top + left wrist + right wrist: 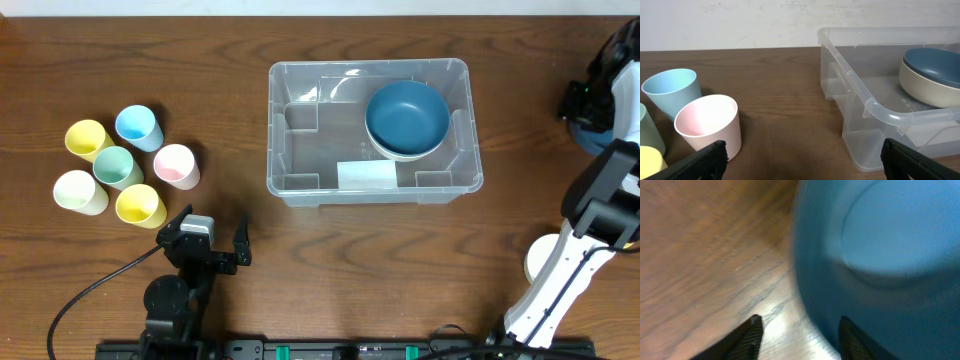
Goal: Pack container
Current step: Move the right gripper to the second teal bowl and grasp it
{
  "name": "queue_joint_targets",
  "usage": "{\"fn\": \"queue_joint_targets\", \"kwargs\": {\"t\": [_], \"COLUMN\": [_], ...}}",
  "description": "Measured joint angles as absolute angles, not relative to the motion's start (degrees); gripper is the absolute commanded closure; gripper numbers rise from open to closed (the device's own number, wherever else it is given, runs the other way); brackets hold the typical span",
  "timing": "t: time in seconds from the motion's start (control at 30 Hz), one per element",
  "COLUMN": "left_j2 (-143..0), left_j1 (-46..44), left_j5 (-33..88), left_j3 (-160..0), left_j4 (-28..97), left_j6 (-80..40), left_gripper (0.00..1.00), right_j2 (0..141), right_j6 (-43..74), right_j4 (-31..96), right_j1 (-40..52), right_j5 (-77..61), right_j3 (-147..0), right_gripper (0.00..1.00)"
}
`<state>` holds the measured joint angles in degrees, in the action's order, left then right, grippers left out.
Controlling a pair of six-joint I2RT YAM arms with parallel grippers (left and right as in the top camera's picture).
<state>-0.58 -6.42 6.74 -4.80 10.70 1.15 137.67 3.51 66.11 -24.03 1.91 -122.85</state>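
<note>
Centrally on the wooden table (120, 60) sits the container (290, 150), its white label (367, 175) on the near wall. In its far right part a nested blue bowl (407, 115) rests inside a cream bowl (398, 153). Six cups cluster well to the left of it: a pink cup (176, 165), a light blue cup (138, 127), a green cup (117, 166), two yellow cups (88, 139) and a pale cup (80, 191). The left gripper (213, 232) is raised at the near left, just nearer than the cups, with its claw spread wide and nothing between the fingers; its camera looks past the pink and light blue cups toward the container's left corner. The right gripper (800, 330) is far off at the right edge, well apart from the container, over a second blue bowl (880, 255) (blurred in the close view). Its fingers stand partly apart astride that bowl's edge, with bare wood showing between the left finger and the bowl, so it has no hold on it.
</note>
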Motion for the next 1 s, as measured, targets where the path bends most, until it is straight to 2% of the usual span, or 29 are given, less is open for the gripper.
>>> {"fn": "queue_joint_targets", "kwargs": {"t": [0.43, 0.73, 1.0], "left_j2": [-0.6, -0.6, -0.6], "left_j1": [-6.4, -6.4, -6.4], "left_j5": [6.7, 6.7, 6.7], "left_j3": [-4.8, -4.8, -4.8], "left_j4": [10.7, 10.7, 10.7], "left_j6": [1.1, 1.1, 1.1], "left_gripper": [0.02, 0.02, 0.02], "right_j2": [139.7, 139.0, 132.3], "right_j6": [3.0, 4.0, 4.6], "right_j4": [65.7, 68.3, 67.8], "right_j1": [-24.0, -21.6, -13.7], "right_j5": [1.7, 3.5, 0.5], "right_j3": [-122.8, -122.8, -122.8], "right_gripper": [0.98, 0.99, 0.99]}}
